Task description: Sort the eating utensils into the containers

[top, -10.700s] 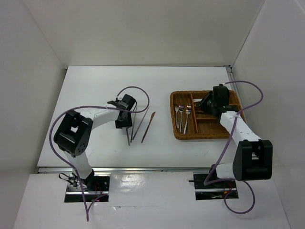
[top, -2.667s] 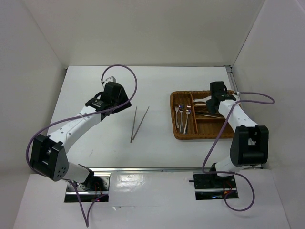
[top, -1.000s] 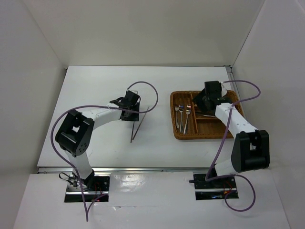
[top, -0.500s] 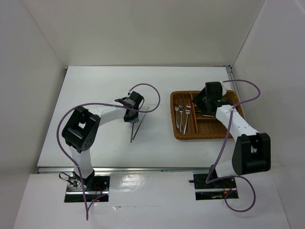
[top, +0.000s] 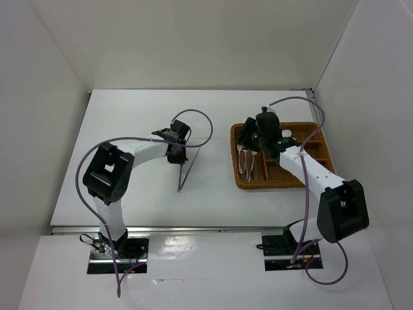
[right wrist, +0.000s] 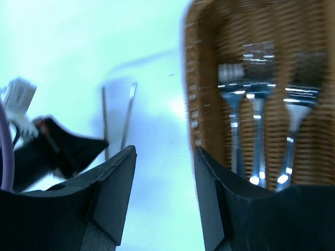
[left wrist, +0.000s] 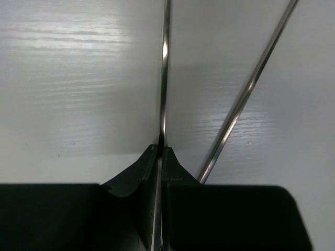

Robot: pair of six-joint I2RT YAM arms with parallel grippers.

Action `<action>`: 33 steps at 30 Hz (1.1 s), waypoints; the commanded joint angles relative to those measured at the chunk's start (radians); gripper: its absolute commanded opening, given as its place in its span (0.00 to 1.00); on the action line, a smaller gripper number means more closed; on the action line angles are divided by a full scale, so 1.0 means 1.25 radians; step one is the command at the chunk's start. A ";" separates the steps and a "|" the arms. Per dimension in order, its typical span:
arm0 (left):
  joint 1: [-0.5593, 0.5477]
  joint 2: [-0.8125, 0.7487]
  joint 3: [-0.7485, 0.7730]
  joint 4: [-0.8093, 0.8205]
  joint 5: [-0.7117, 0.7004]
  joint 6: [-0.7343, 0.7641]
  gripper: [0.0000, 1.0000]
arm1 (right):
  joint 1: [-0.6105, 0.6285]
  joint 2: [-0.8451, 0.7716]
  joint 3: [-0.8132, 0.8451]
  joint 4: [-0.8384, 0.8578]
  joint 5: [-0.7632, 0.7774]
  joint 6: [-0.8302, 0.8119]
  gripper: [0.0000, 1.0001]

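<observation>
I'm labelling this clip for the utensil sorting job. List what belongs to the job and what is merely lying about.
Belongs to the job:
pinched grey stick, in the left gripper
loose grey stick
three forks
wicker tray
right gripper, open

Merely there:
purple cable
metal rail
</observation>
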 commanded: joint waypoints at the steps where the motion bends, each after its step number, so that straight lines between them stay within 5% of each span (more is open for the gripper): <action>1: 0.046 -0.077 -0.018 0.015 0.076 -0.051 0.15 | 0.033 0.005 0.004 0.112 -0.093 -0.109 0.56; 7: 0.078 -0.188 0.025 0.035 0.146 -0.081 0.15 | 0.099 0.065 0.025 0.233 -0.311 -0.166 0.63; 14: 0.086 -0.217 0.071 0.031 0.222 -0.117 0.15 | 0.179 0.180 0.141 0.248 -0.382 -0.222 0.65; 30: 0.086 -0.249 0.055 0.072 0.275 -0.159 0.15 | 0.255 0.318 0.250 0.220 -0.325 -0.230 0.67; 33: 0.086 -0.256 0.048 0.080 0.282 -0.159 0.15 | 0.273 0.336 0.270 0.198 -0.285 -0.238 0.56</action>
